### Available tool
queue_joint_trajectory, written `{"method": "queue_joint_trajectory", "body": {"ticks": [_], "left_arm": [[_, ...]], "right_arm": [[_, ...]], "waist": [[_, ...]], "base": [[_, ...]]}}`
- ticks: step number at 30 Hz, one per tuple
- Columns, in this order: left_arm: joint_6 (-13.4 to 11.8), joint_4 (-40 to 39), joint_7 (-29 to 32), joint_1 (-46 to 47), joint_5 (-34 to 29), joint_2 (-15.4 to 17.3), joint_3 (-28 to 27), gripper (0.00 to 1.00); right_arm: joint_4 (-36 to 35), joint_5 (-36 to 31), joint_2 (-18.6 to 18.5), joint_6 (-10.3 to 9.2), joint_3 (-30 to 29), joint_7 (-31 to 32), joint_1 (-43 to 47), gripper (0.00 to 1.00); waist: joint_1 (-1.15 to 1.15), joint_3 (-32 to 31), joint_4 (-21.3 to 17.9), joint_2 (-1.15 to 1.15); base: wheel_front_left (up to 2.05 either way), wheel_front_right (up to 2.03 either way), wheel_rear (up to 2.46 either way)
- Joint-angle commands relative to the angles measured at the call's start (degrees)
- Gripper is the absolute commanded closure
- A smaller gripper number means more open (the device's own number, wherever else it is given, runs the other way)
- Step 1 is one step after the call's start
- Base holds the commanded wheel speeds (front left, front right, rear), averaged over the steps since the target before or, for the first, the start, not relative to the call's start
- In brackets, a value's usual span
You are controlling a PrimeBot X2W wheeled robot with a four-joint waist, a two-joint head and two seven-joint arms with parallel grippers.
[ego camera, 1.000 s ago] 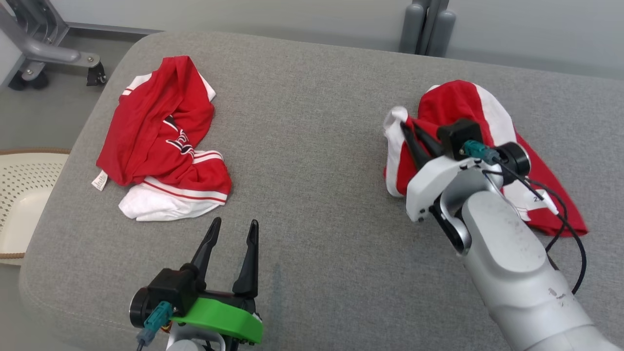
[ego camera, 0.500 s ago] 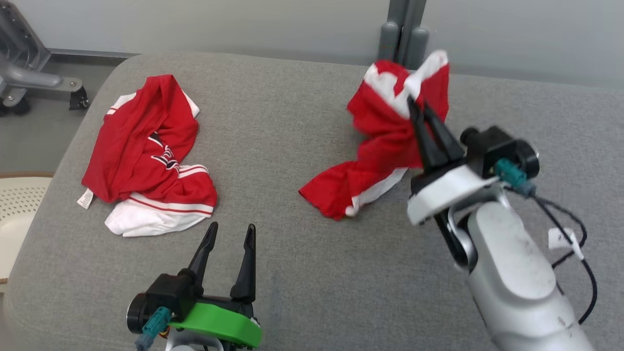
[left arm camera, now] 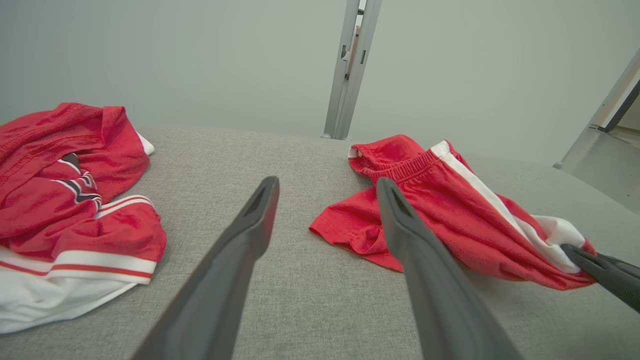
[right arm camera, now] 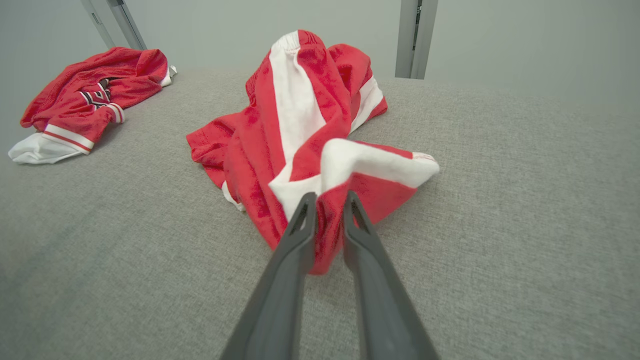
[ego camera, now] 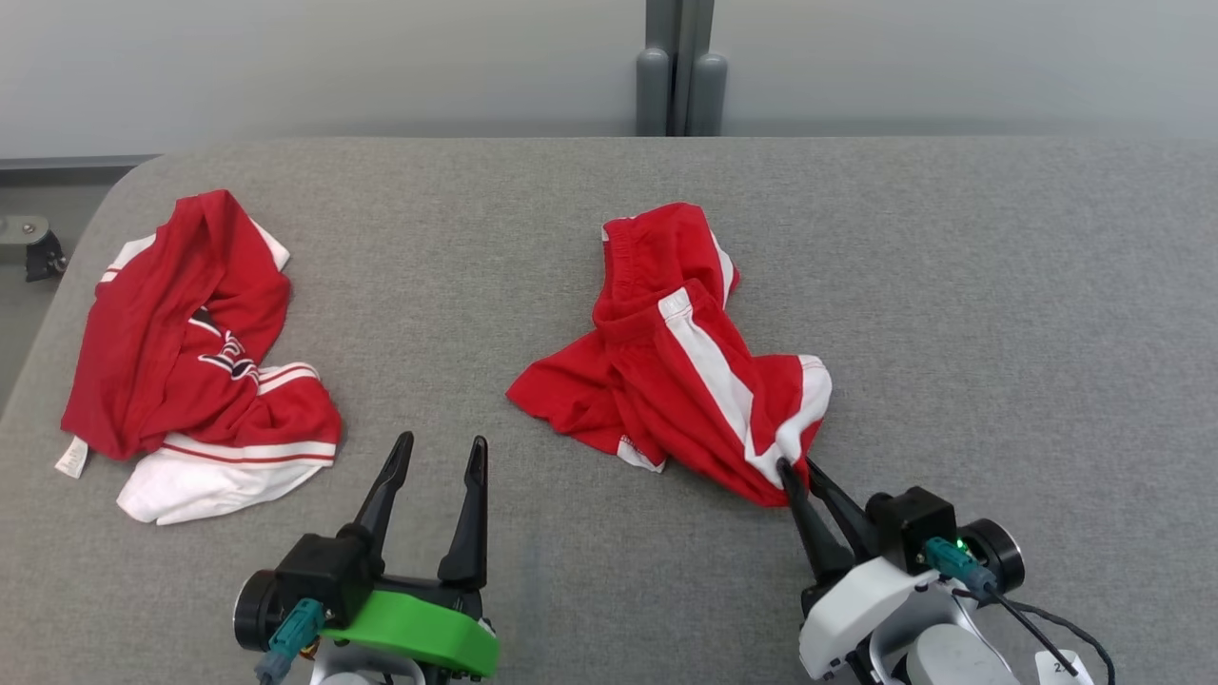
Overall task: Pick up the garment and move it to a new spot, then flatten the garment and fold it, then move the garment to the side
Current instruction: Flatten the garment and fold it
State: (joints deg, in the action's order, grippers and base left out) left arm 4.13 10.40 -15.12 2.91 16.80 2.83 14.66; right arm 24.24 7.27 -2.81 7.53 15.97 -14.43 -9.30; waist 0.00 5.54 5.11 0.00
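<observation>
Garment (ego camera: 666, 381): red shorts with white side stripes, crumpled, lying at centre of the grey padded worktop (ego camera: 952, 285).
Right claw (ego camera: 795, 468): starting to open on a fold of hem at the shorts' 5 o'clock corner; red cloth seen pinched between both fingers in the right wrist view.
Left claw (ego camera: 442, 440): spread wide, empty, raised near the worktop's 7 o'clock edge, clear of any cloth.
Bearing: shorts at 11 o'clock from right claw, at 2 o'clock from left claw.
Long axis: waistband (ego camera: 628, 228) at the 12 o'clock end, pinched hem at the 5 o'clock end.
Nearer arm: right, in contact; left closest to the loose leg edge (ego camera: 533, 390) on the shorts' 9 o'clock side.
Step judged: set-down at centre, flattening not yet begun; probably calls for left claw on the loose leg edge to stretch it as the right lets go.
Risk: bunched layers, easy to catch two plies.
Other cloth: red-and-white jersey (ego camera: 190, 333) at 9 o'clock, well apart.
</observation>
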Motion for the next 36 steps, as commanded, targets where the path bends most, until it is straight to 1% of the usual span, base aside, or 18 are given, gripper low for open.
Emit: {"method": "queue_joint_trajectory", "body": {"ticks": [1,4,7,11,15,18,22,26,30,34,36], "left_arm": [[0.4,0.2,0.0,-0.2,-0.7,0.1,-0.3,0.00],[0.5,0.3,-0.1,-0.2,-1.0,0.1,-0.5,0.00],[0.6,0.2,-0.1,0.0,-1.2,0.1,-0.8,0.00],[0.0,0.0,-0.1,0.8,-1.4,0.1,-1.4,0.00],[-0.3,-1.8,-0.1,1.7,0.2,0.1,-1.8,0.00],[-0.6,-3.4,0.0,2.0,1.0,0.1,-2.0,0.00],[-0.6,-4.3,-0.1,2.2,1.1,0.1,-2.3,0.00],[0.4,-2.6,0.0,2.8,0.9,0.1,-1.5,0.00],[1.9,1.8,0.0,5.7,-1.2,0.1,0.7,0.00],[2.9,8.8,0.1,11.9,-3.1,1.3,4.3,0.00],[3.1,12.1,1.7,15.8,-3.3,1.6,6.3,0.00]], "right_arm": [[0.5,-0.6,-0.1,-0.08,0.4,0.1,0.7,0.00],[0.6,0.0,-0.1,-0.08,0.5,-0.1,1.1,0.00],[-1.1,1.9,-0.2,-0.08,-0.8,-0.4,1.2,0.00],[-7.4,5.5,-0.1,-0.08,-3.1,-0.8,0.2,0.00],[-15.7,5.9,-0.2,-0.08,-6.6,-0.8,1.8,0.00],[-19.1,5.5,-0.1,-0.08,-9.2,-0.8,3.7,0.00],[-19.9,5.6,-0.1,-0.08,-10.6,-0.8,5.2,0.00],[-19.9,5.9,-0.1,-0.08,-10.2,-0.8,5.3,0.00],[-18.8,5.4,-0.1,-0.08,-10.6,-0.8,4.3,0.00],[-17.7,4.8,-0.1,-0.08,-11.0,-0.8,3.3,0.00],[-17.6,4.8,-0.1,-0.08,-11.0,-0.8,2.8,0.00]], "waist": [[0.00,-0.5,-1.9,0.00],[0.00,-0.6,-3.3,0.00],[0.00,-0.5,-4.5,0.00],[0.00,-0.3,-6.1,0.00],[0.00,0.0,-6.8,0.00],[0.00,0.3,-6.9,0.00],[0.00,0.9,-7.2,0.00],[0.00,1.6,-7.7,0.00],[0.00,2.5,-8.5,0.00],[0.00,3.8,-9.5,0.00],[0.00,4.6,-10.2,0.00]], "base": [[0.00,0.00,0.00],[0.00,0.00,0.00],[0.00,0.00,0.00],[0.00,0.00,0.00],[0.00,0.00,0.00],[0.00,0.00,0.00],[0.00,0.00,0.00],[0.00,0.00,0.00],[0.00,0.00,0.00],[0.00,0.00,0.00],[0.00,0.00,0.00]]}}
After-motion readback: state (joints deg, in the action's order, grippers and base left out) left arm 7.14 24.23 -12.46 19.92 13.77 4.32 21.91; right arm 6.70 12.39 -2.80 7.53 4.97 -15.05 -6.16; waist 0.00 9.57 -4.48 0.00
